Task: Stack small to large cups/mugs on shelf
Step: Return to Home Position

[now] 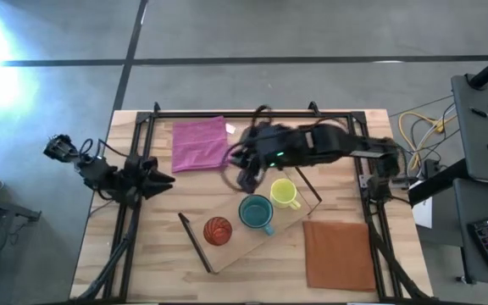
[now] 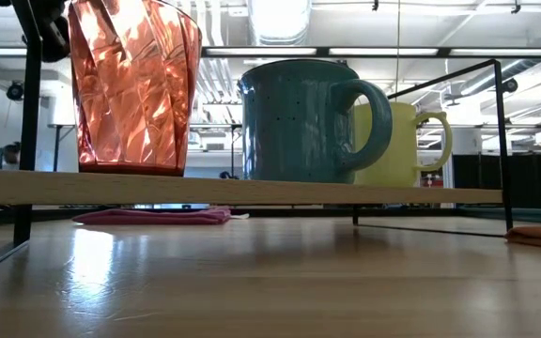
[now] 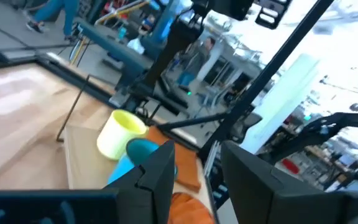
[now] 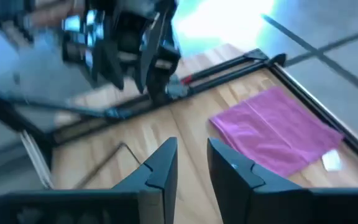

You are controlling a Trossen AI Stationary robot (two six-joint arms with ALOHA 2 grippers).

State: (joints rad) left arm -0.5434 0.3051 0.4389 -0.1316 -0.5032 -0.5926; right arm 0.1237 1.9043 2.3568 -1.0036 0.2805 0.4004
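Note:
Three cups stand upright in a row on the wooden shelf plank (image 1: 227, 246), which lies slantwise at the table's middle. They are the orange-red cup (image 1: 217, 230), the teal mug (image 1: 256, 212) and the yellow-green mug (image 1: 284, 193). In the low view the orange-red cup (image 2: 134, 84), teal mug (image 2: 299, 117) and yellow-green mug (image 2: 407, 141) rest with their bases on the plank (image 2: 252, 191). My right gripper (image 1: 246, 176) hovers just beyond the mugs toward the far edge, open and empty (image 4: 192, 163). My left gripper (image 1: 164, 179) waits at the table's left, open and empty (image 3: 199, 169).
A pink cloth (image 1: 199, 142) lies at the far side of the table, left of my right gripper. A brown square mat (image 1: 339, 254) lies at the near right. Dark wire frames (image 1: 195, 244) stand at the shelf's ends. Black metal rails (image 1: 134, 169) run along the table's sides.

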